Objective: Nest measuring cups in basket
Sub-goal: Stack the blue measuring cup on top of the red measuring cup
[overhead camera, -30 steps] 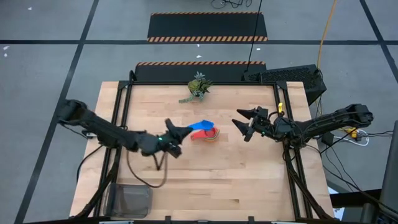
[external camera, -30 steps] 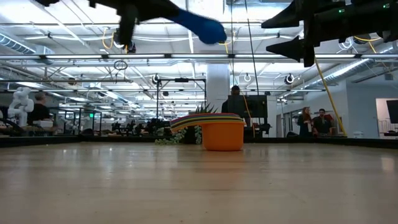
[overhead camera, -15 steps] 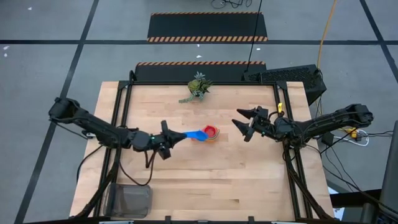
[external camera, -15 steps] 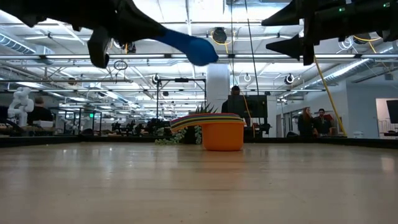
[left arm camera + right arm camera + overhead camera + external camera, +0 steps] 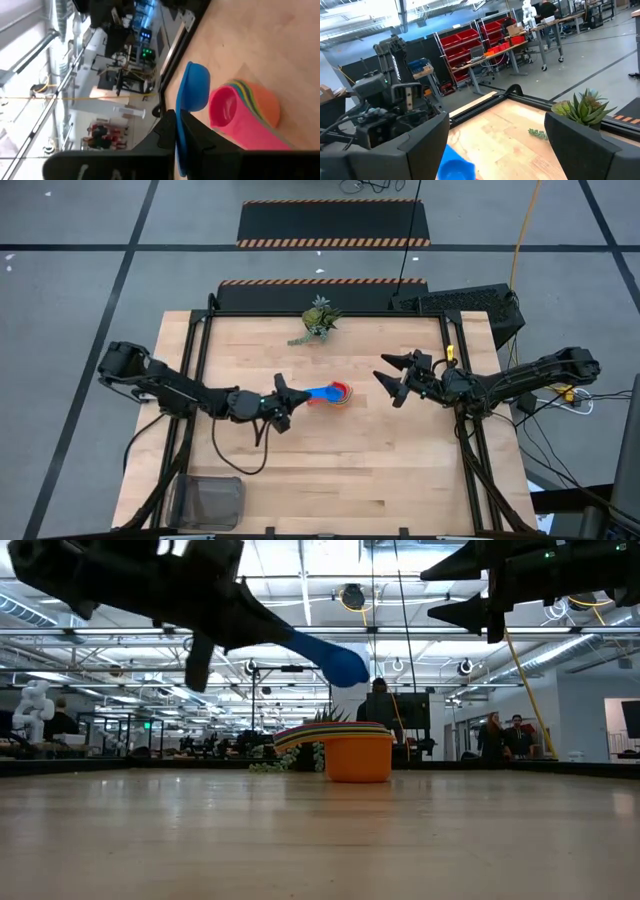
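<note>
Left gripper: the left gripper (image 5: 285, 402) is near the middle of the desk (image 5: 400, 470), clamped tight on the handle of the blue measuring cup (image 5: 327, 392) — in the low view the cup (image 5: 335, 662) hangs in the air above the stack, its bowl pointing away from the arm.

Blue measuring cup: from the left wrist view its bowl (image 5: 194, 89) sits just beside the red cup's mouth, slightly off to one side; whether the two touch cannot be told.

Nested stack: the other measuring cups (image 5: 342, 393) sit nested on the desk near its centre. The low view shows the orange cup (image 5: 358, 756) outermost, resting on the wood, with coloured handles fanned out to one side. The left wrist view shows the red cup (image 5: 231, 111) innermost, with rims of yellow, green and orange behind it.

Right gripper: the right gripper (image 5: 392, 378) hovers above the desk to the right of the stack, well apart from it, jaws spread wide and holding nothing.

Basket: the dark mesh basket (image 5: 210, 502) stands at the near left corner of the desk, well apart from the cups — no cup can be seen inside it.

Plant: a small green succulent plant (image 5: 318, 320) stands at the far edge of the desk, behind the stack.
</note>
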